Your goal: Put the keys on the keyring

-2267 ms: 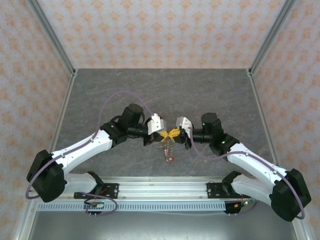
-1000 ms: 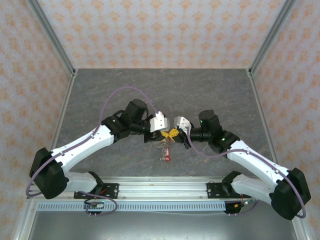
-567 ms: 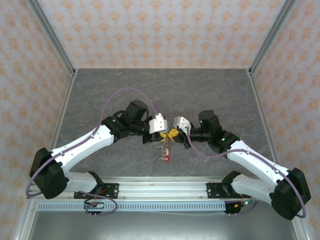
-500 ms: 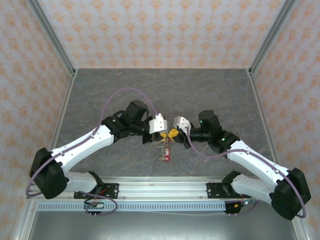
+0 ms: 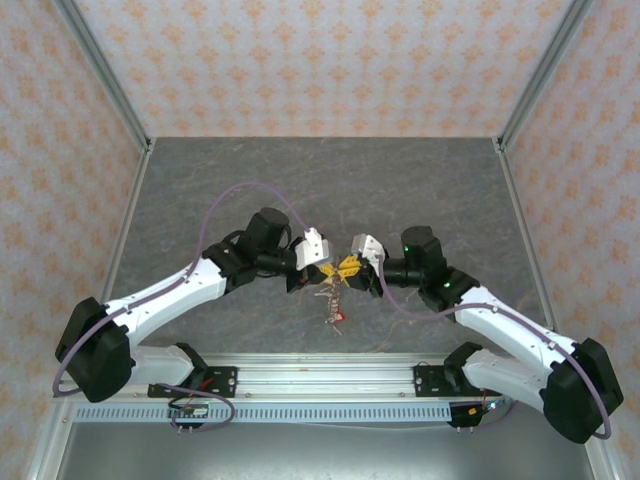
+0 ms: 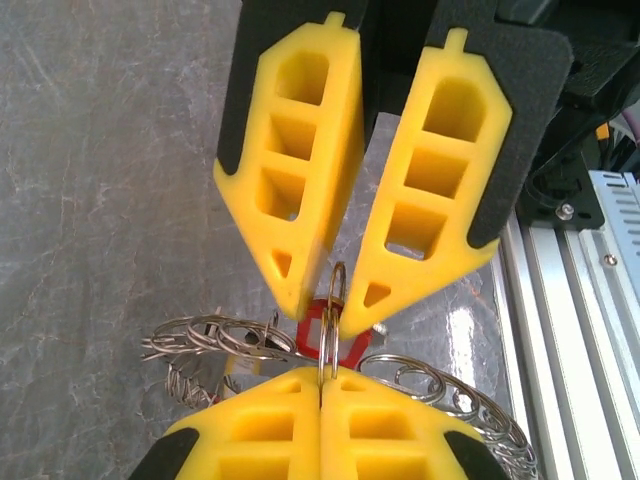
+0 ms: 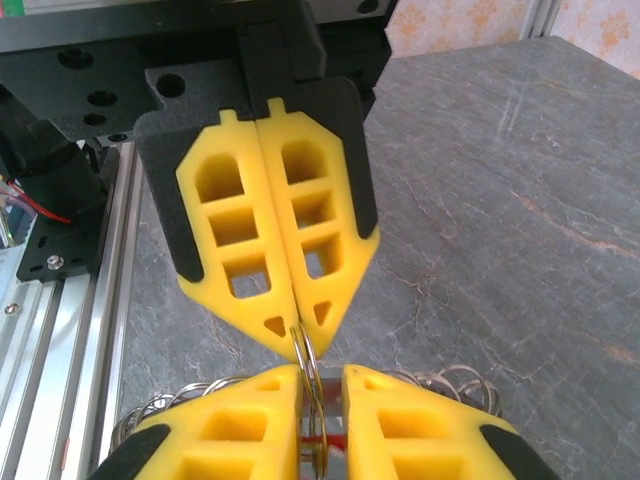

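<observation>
Meeting tip to tip above the middle of the grey desk (image 5: 320, 190), the two arms share one small metal loop (image 6: 336, 266). The left jaws are pressed together, pinching that loop, and a red tag (image 6: 310, 322) hangs well below. The right jaws stand slightly spread, with the loop in the gap between them. The beaded keyring (image 6: 445, 385) curls just beneath the tips, and the keys (image 5: 331, 306) hang in a cluster below the meeting point.
</observation>
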Robot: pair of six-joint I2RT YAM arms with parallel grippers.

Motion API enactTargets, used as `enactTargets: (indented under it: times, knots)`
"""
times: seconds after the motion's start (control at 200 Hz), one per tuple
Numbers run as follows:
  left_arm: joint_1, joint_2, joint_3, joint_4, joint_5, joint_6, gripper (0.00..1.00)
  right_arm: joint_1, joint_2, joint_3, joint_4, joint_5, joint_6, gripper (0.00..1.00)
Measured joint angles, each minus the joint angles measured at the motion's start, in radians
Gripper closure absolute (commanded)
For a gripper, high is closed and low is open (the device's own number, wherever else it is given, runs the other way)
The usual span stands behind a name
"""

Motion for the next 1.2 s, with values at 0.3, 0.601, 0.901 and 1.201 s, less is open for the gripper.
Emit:
enactTargets:
  times: [0.3, 0.601, 0.901, 1.201]
  knots:
    - [0.015, -0.016, -0.016, 0.089, 0.061, -0.054, 1.0, -0.019, 0.008, -0.023, 0.088, -0.039, 0.043, 0.87]
    - [0.022, -0.016, -0.016, 0.088, 0.061, -0.052, 0.83, -0.019, 0.015, -0.02, 0.089, -0.059, 0.052, 1.0]
    - [-0.007, -0.025, 0.045, -0.037, -0.019, 0.037, 0.73, -0.014, 0.019, 0.066, -0.077, -0.036, -0.031, 1.0]
    - [-0.026, -0.004, 0.114, -0.134, -0.066, 0.106, 0.77, 0.011, 0.03, 0.099, -0.154, -0.019, -0.082, 1.0]
